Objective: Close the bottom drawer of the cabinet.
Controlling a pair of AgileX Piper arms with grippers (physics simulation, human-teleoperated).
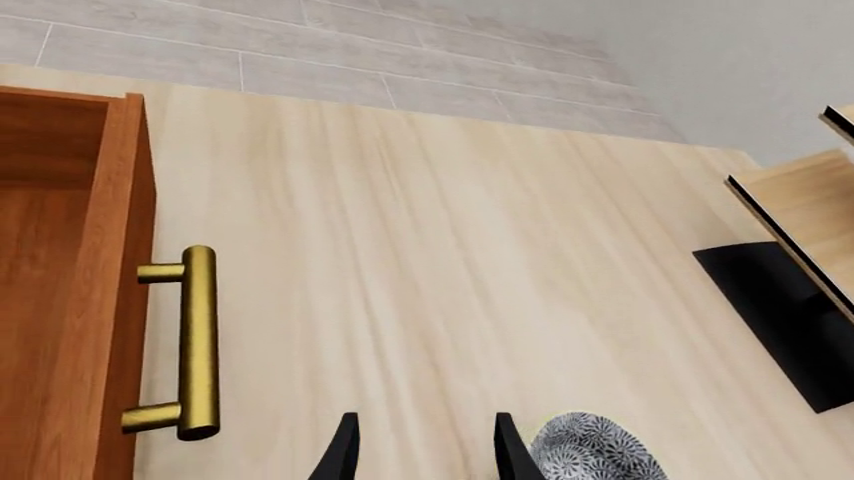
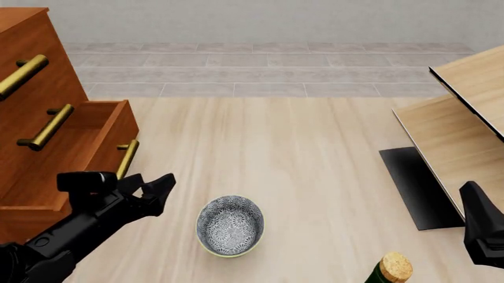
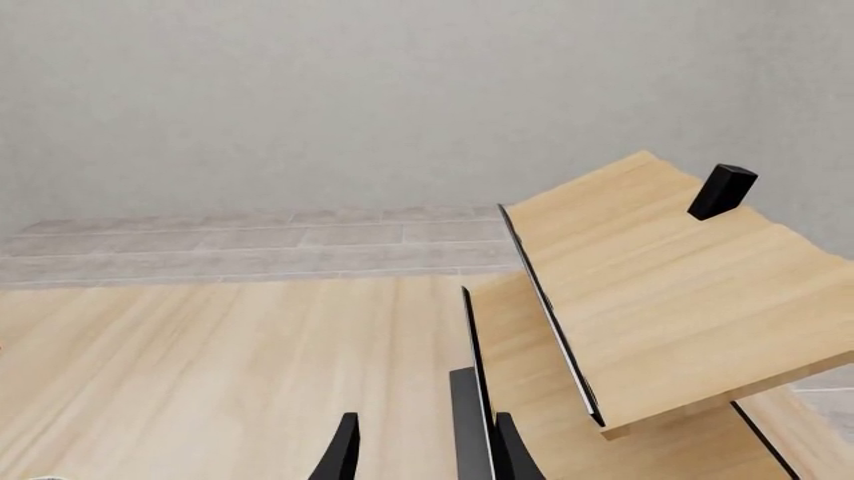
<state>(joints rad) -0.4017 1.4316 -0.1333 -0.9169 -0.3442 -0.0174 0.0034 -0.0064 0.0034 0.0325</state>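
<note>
The reddish-brown cabinet (image 2: 32,71) stands at the left. Its bottom drawer (image 2: 82,138) is pulled out, and its brass bar handle (image 2: 127,158) faces the table's middle. The left wrist view shows the drawer front (image 1: 114,300) and its handle (image 1: 198,340). My left gripper (image 2: 152,181) is open and empty. It sits just in front of the handle on the near side, not touching it; its fingers (image 1: 514,450) show apart in the left wrist view. My right gripper (image 2: 480,230) is open and empty at the far right, with its fingers (image 3: 342,450) apart.
A patterned grey bowl (image 2: 229,225) sits on the table right of my left gripper and shows in the left wrist view (image 1: 598,450). A corked bottle top (image 2: 396,268) is at the front edge. Pale wood furniture with black edging (image 2: 464,130) stands at the right (image 3: 654,300).
</note>
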